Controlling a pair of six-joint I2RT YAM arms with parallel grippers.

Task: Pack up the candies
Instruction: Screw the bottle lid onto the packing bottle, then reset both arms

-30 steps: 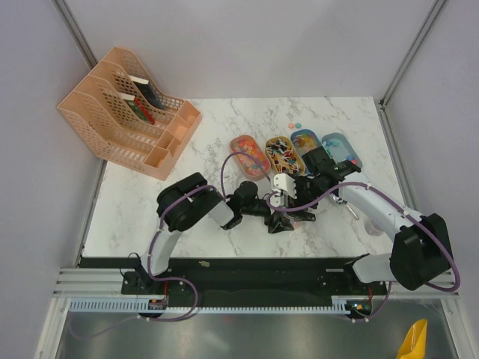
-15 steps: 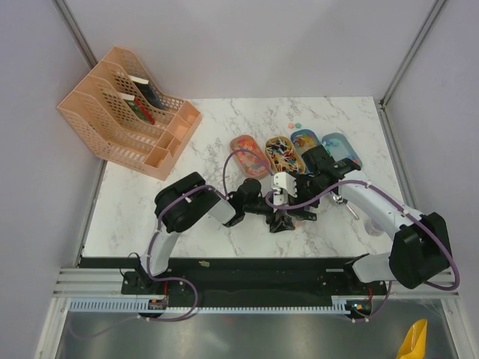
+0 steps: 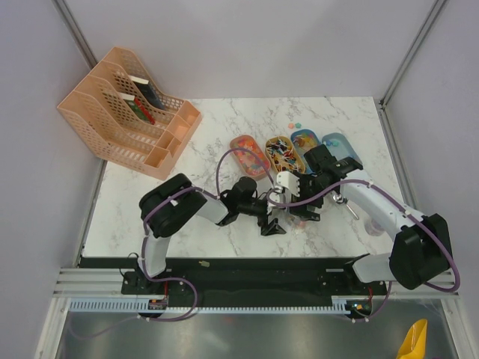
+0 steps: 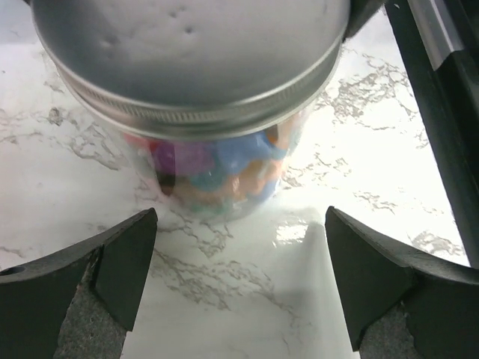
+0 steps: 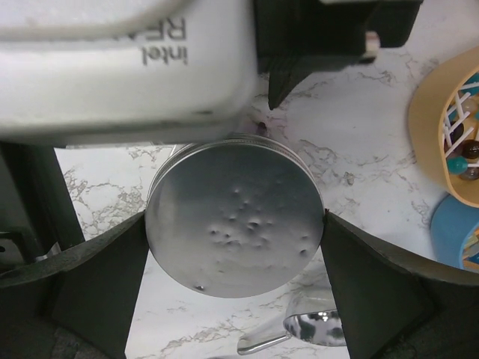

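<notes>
The white marble worktop point(image 3: 224, 134) carries a peach mesh file organiser point(image 3: 123, 112) at its far-left corner. The left arm point(image 3: 176, 209) and right arm point(image 3: 382, 213) meet toward the near edge's middle, with four oval trays point(image 3: 233, 146) just beyond. There stands a clear glass jar point(image 4: 142, 149) under a grey metal lid point(image 5: 236, 217), multicoloured candies point(image 4: 224, 168) inside. The left jaws gape, short of the jar. The right jaws flank the lid's rim, seemingly unclamped. Withdraw straight back: bare marble lies toward the left edge, and trays crowd the far side.

A peach file rack point(image 3: 127, 112) stands far left on the marble table point(image 3: 224, 120), four oval trays point(image 3: 238, 142) line the far middle, and a grey-lidded jar point(image 5: 236, 217) sits nearer.
</notes>
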